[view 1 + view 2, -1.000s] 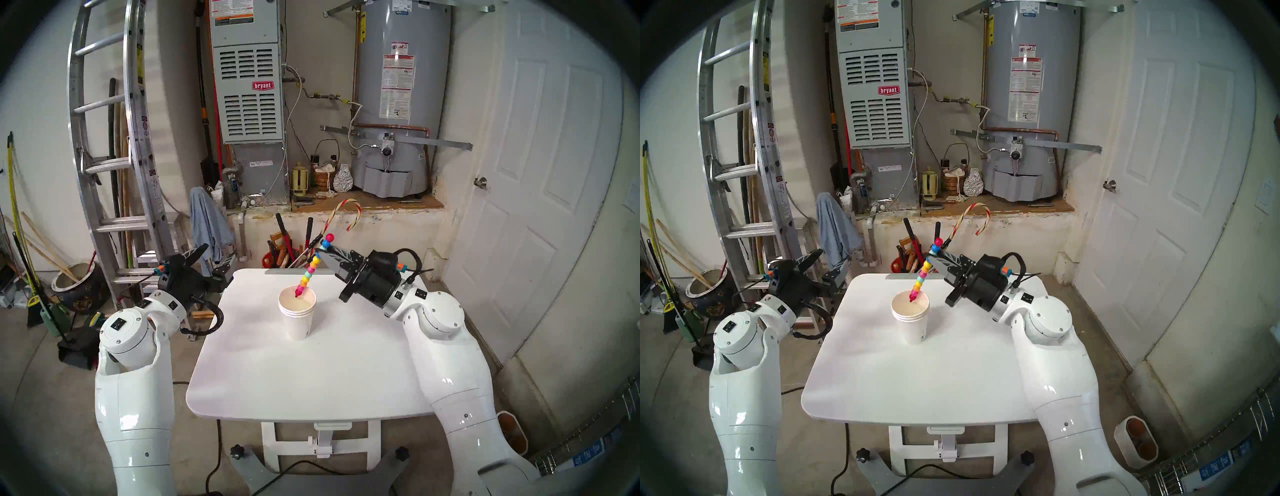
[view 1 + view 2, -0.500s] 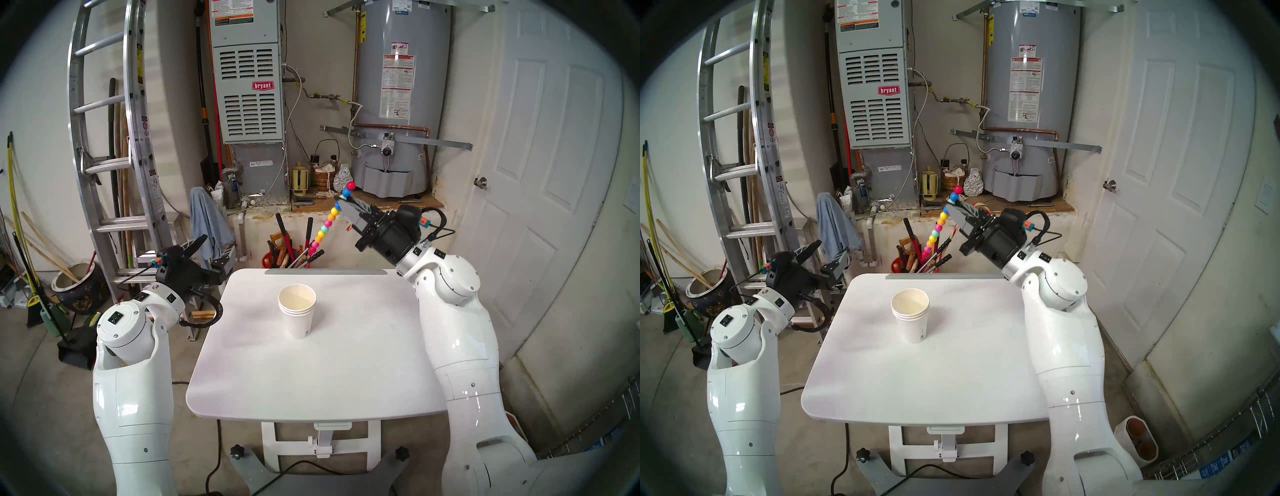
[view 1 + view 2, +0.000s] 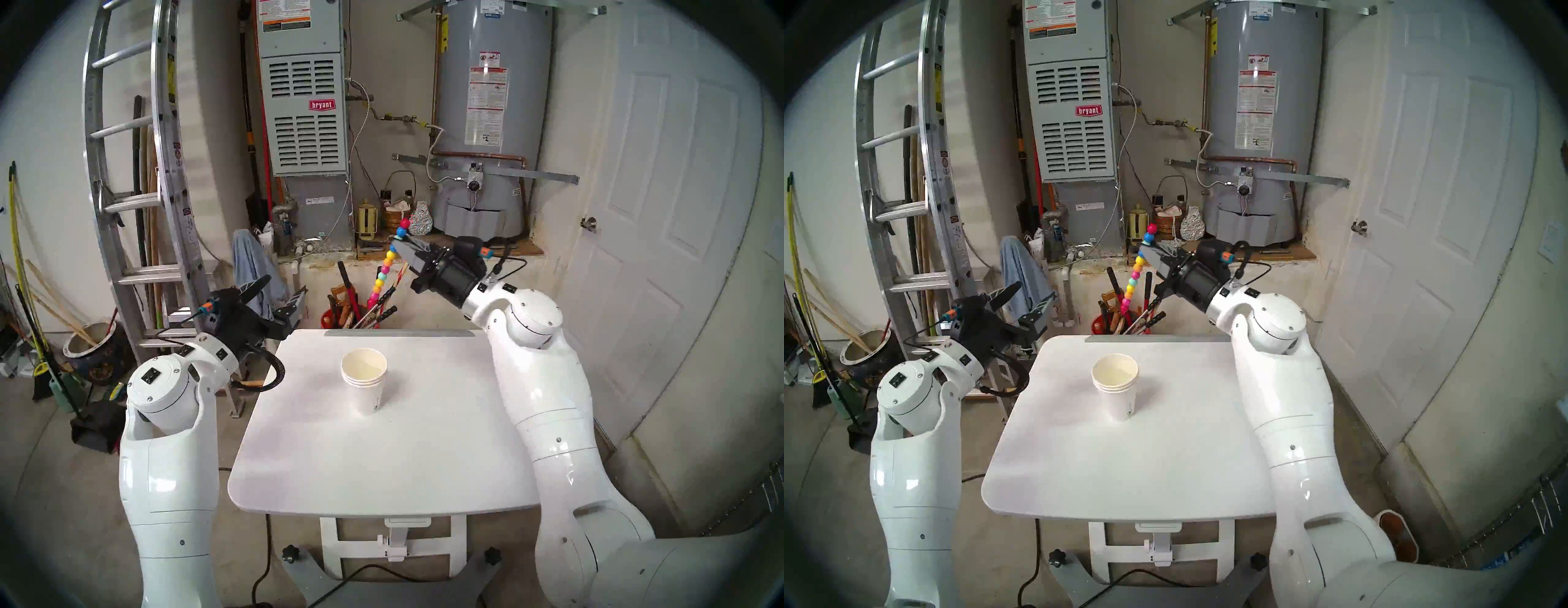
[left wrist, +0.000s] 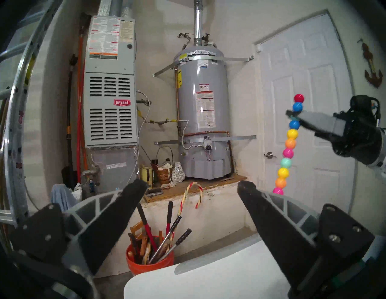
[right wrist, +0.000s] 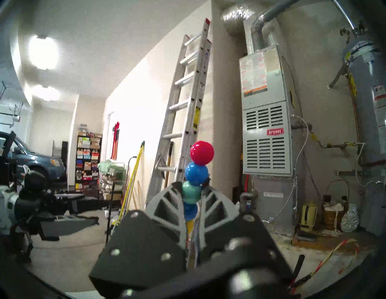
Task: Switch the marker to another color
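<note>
Now you have the white desk [image 3: 382,458] carrying stacked paper cups [image 3: 365,382]; your left gripper [image 3: 280,299] hangs spread and empty at its far-left corner, while your right gripper [image 3: 401,246] pinches the marker [image 3: 388,263] near its red top, high above the desk.

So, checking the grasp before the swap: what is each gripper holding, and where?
Right gripper pinches the beaded marker near its top, at the teal bead below red and blue. Left gripper is open, empty.

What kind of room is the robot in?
Most likely a home garage or utility room: a tall grey water heater tank, a grey metal furnace cabinet, a leaning aluminium ladder, and a blue car parked farther back.
</note>
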